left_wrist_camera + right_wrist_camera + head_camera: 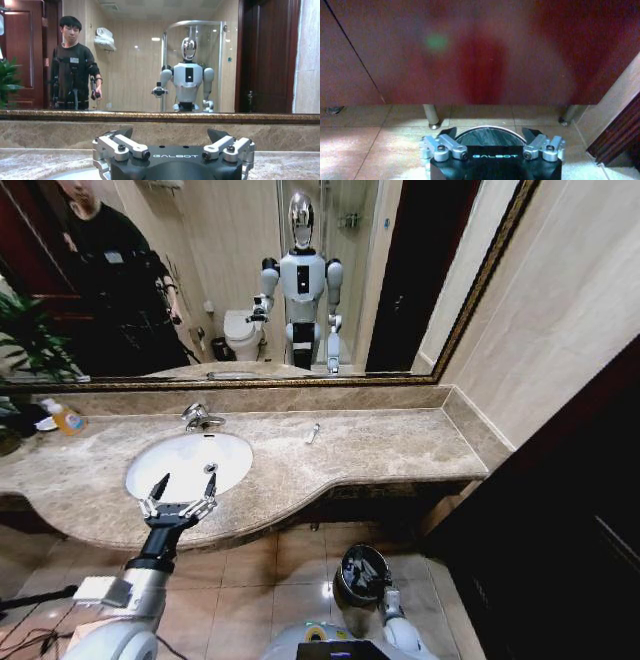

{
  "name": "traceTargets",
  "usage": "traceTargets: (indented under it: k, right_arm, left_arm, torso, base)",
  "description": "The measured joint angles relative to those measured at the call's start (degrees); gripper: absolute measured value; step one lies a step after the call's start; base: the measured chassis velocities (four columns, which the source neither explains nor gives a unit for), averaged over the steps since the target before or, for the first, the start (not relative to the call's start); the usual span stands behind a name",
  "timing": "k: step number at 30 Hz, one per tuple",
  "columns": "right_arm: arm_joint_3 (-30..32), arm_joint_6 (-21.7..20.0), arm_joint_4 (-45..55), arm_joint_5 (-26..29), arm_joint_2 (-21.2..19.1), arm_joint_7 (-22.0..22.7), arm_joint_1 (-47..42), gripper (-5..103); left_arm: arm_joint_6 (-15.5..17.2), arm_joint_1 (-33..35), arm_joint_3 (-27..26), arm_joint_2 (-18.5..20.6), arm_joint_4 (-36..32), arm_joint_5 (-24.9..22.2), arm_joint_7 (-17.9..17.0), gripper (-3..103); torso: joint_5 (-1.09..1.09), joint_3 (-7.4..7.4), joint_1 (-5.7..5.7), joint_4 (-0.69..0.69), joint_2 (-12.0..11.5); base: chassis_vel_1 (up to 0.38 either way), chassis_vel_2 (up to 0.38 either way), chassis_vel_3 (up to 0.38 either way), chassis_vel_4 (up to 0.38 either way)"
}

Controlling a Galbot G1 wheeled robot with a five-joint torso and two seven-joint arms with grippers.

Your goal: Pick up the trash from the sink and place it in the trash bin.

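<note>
Marble vanity top (380, 445) with orange-labelled bottle (66, 418), white tube (313, 434)

We see a glossy white ceramic sink (190, 463) set in polished beige marble vanity top (370, 450), with a shiny chrome tap (198, 417). Below, the black trash bin (363, 572) shows a bright metal rim on smooth glazed floor tiles (255, 570). Both grippers are matt black with bare metal links.

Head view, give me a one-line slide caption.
Left gripper, jaws open, hovers at the sink rim; right gripper hangs low by the trash bin.
</note>
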Motion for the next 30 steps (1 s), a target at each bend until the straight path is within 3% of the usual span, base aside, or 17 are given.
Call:
traceTargets:
  k: [2,7,25,30]
  right_arm:
    - [0.0,0.1,0.0,-0.4,0.3,0.2,-0.1,96]
    - [0.0,0.2,0.2,-0.9,0.6,0.4,-0.1,100]
    - [0.0,0.3,3.5,-1.3,0.1,1.3,-1.8,100]
    - [0.1,-1.6,13.4,-0.6,-1.2,3.0,-5.7,100]
  left_arm:
    - [0.0,0.0,0.0,0.0,0.0,0.0,0.0,100]
    - [0.0,0.0,0.0,0.0,0.0,0.0,0.0,100]
    - [0.0,0.0,0.0,0.0,0.0,0.0,0.0,100]
    - [0.0,0.0,0.0,0.0,0.0,0.0,0.0,100]
  torso:
    - [0.0,0.0,0.0,0.0,0.0]
    - [0.0,0.0,0.0,0.0,0.0]
    - [0.0,0.0,0.0,0.0,0.0]
    - [0.0,0.0,0.0,0.0,0.0]
  base:
    - [0.0,0.0,0.0,0.0]
    - [0.0,0.0,0.0,0.0]
    - [0.0,0.0,0.0,0.0]
    - [0.0,0.0,0.0,0.0]
